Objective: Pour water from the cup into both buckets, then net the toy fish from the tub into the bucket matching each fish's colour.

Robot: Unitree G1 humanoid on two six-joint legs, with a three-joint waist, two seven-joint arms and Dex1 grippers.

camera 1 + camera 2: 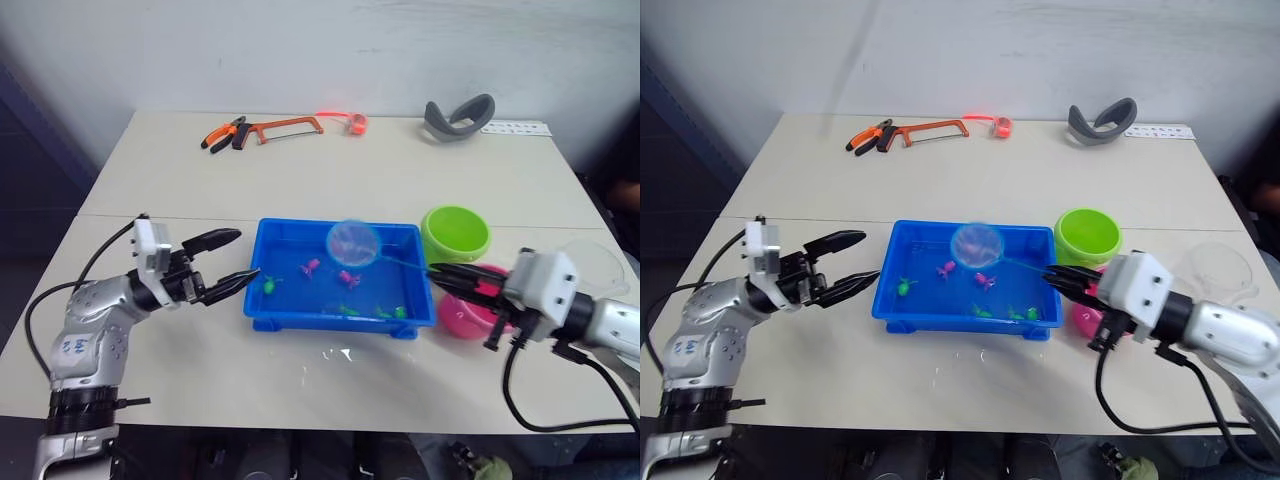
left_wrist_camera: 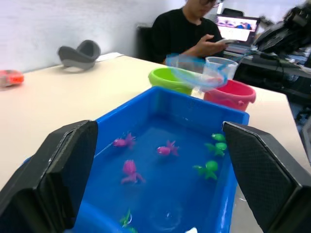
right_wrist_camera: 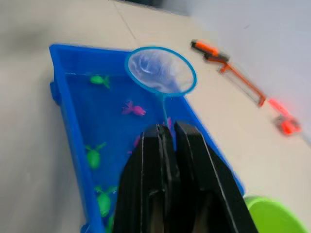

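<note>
The blue tub [image 1: 300, 322] sits mid-table holding water and several toy fish: pink ones [image 1: 348, 277] near the middle, green ones [image 1: 392, 312] along the front and one [image 1: 270, 285] at the left. My right gripper [image 1: 434, 271] is shut on the net's thin handle; the net's hoop [image 1: 352, 242] hangs above the tub's far side and looks empty. The green bucket [image 1: 455, 233] stands right of the tub. The pink bucket [image 1: 468, 320] is in front of it, partly hidden behind my right gripper. The clear cup [image 1: 598, 265] stands at the far right. My left gripper [image 1: 248, 253] is open at the tub's left end.
A hacksaw [image 1: 285, 127], pliers [image 1: 225, 133], an orange item [image 1: 356, 123] and a grey curved band [image 1: 458, 118] lie along the table's far side. Drops of water [image 1: 335, 352] lie in front of the tub. A seated person [image 2: 194, 34] is beyond the table's right end.
</note>
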